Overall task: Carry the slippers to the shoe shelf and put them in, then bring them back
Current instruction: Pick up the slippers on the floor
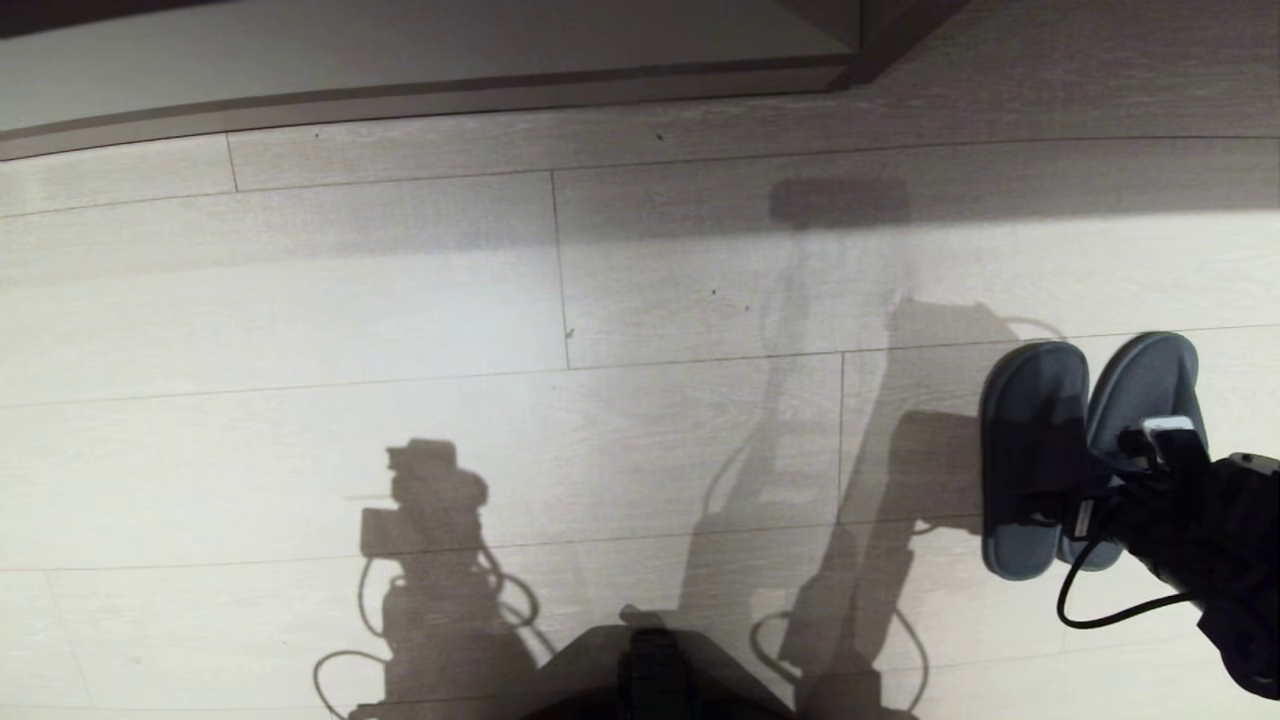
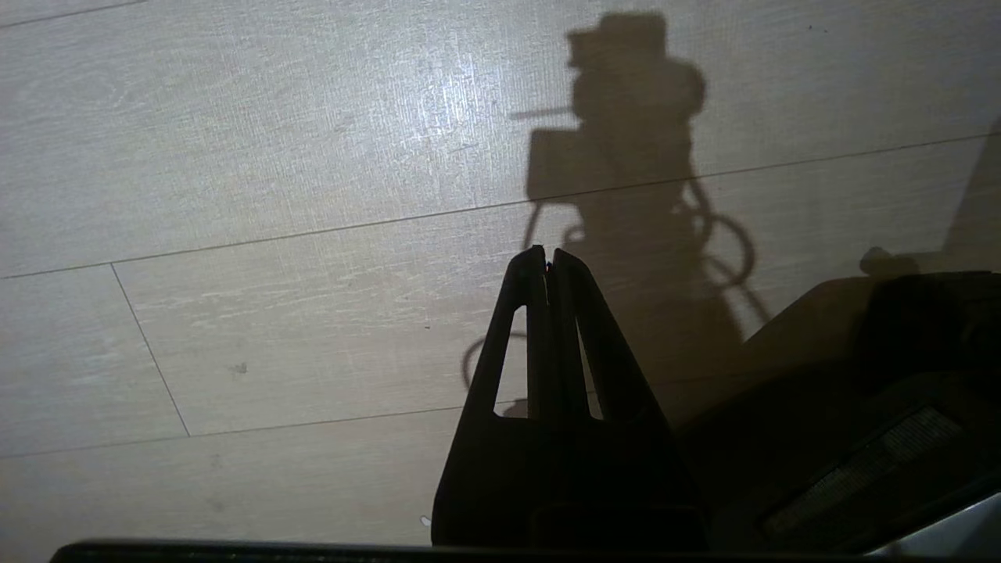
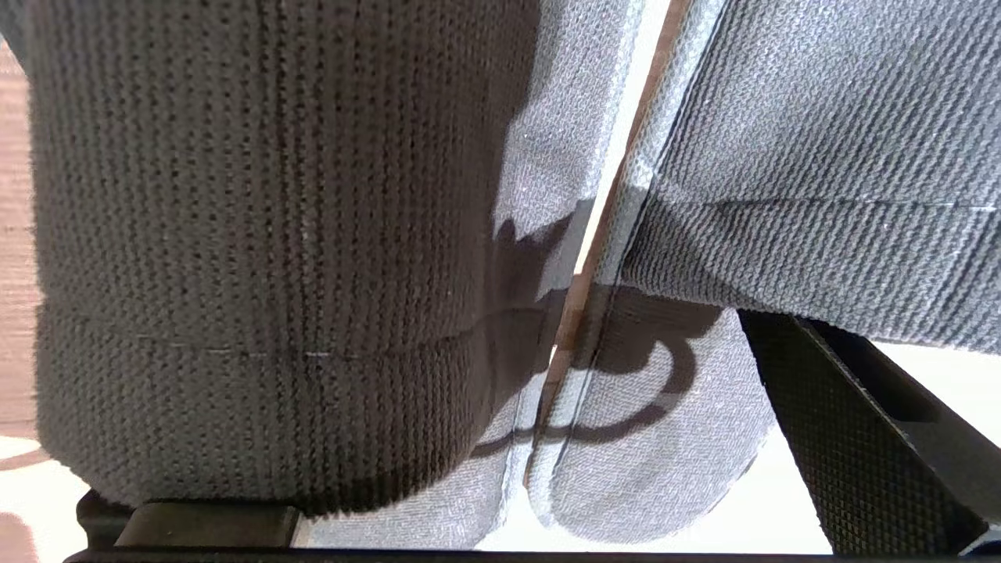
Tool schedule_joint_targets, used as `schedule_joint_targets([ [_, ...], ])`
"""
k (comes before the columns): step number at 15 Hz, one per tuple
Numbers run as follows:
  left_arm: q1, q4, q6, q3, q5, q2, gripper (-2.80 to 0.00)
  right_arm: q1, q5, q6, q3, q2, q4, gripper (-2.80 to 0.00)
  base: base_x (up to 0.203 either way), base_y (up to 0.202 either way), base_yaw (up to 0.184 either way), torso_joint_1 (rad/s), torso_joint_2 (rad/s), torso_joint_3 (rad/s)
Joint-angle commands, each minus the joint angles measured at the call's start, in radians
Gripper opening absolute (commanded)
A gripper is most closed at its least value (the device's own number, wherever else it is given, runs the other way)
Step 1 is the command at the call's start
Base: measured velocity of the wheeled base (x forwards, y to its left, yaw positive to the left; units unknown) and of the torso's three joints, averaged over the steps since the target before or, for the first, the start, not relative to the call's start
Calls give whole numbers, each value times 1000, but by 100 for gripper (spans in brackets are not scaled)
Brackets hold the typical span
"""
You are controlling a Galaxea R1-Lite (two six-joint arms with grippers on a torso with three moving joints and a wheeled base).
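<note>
Slippers' (image 3: 688,156) knit weave, right-wrist only

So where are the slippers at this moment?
In the head view the slippers lie side by side on the floor at the right, directly under the right gripper, well short of the shelf along the top edge.

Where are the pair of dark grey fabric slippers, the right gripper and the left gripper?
Dark grey fabric slippers (image 1: 1035,450): head view, upper of the left-hand slipper.
Right gripper (image 1: 1125,480): head view, between its fingers, over the slippers.
Left gripper (image 2: 549,270): left wrist view, touching fingertips.
</note>
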Motion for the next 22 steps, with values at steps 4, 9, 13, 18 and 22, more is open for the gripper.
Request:
schedule_joint_targets([
  [4,0,0,0,8,0,-1,-280,-1,8,-4,-44,-44,-20,0,0,0,0,0,0,0],
  [9,0,0,0,8,0,0,-280,6,20,-25,-59,-89,-20,0,0,0,0,0,0,0],
  [13,0,0,-1,8,1,0,-280,6,21,-26,-87,-95,-20,0,0,0,0,0,0,0],
  [18,0,0,0,8,1,0,-280,4,67,-17,-66,-155,-20,0,0,0,0,0,0,0],
  [22,0,0,0,8,1,-1,-280,2,114,10,7,-207,-20,0,0,0,0,0,0,0],
])
